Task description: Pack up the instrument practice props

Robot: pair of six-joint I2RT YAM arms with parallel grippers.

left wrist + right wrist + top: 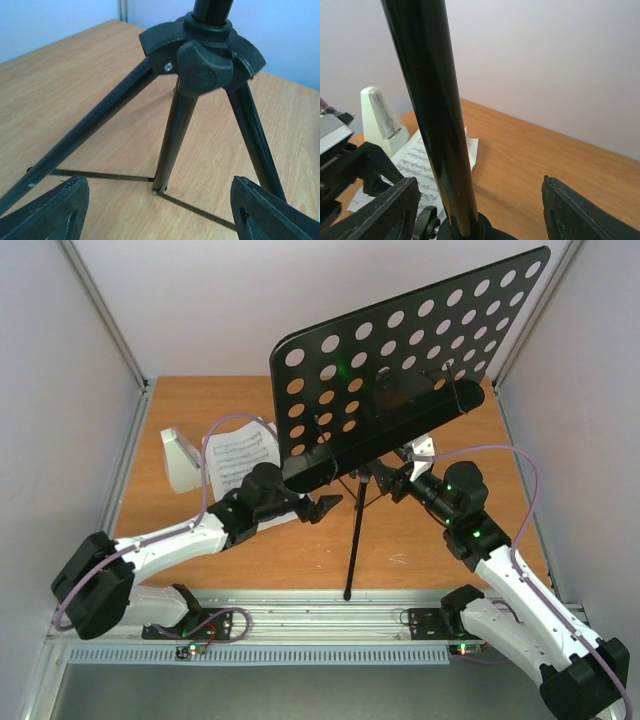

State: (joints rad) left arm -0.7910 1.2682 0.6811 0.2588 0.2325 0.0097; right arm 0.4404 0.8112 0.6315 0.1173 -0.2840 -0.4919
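Black music stand (pixel 400 360) upright | sheet-music pages (pixel 240 455): notation, print unreadable | metronome (pixel 180 458) beside

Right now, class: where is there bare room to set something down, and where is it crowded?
Free: table front, between the foot of the music stand and the right arm; a strip by the left wall before the metronome. Crowded: the centre, left gripper and right gripper flanking the stand's post; sheet music back left.

Black against pale and brown
Black music stand (pixel 405 395) dotted with round holes; white pages (pixel 240 455) with black notes; cream metronome (pixel 180 458); orange-brown grained table (pixel 430 540).
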